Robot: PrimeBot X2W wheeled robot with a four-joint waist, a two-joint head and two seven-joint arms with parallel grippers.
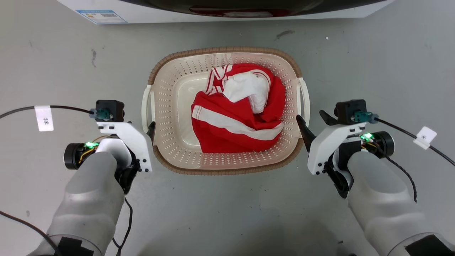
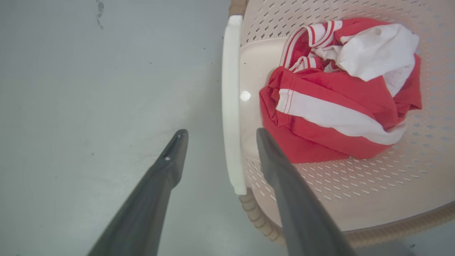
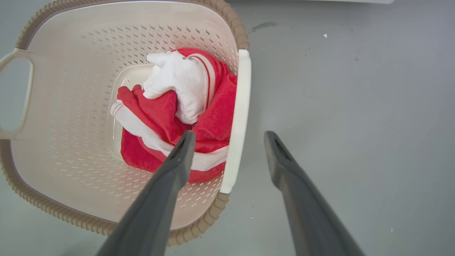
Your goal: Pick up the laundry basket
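Lying between pincers (image 2: 221,132) (image 3: 230,135), laundry basket (image 1: 227,49), seemingly untouched

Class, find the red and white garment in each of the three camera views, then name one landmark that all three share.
Head view: the garment lies mid-picture, inside the laundry basket.
Left wrist view: the garment sits upper right, to the right of the basket's left handle.
Right wrist view: the garment sits centre-left, to the left of the right handle.
Shared landmark: the brown woven rim.
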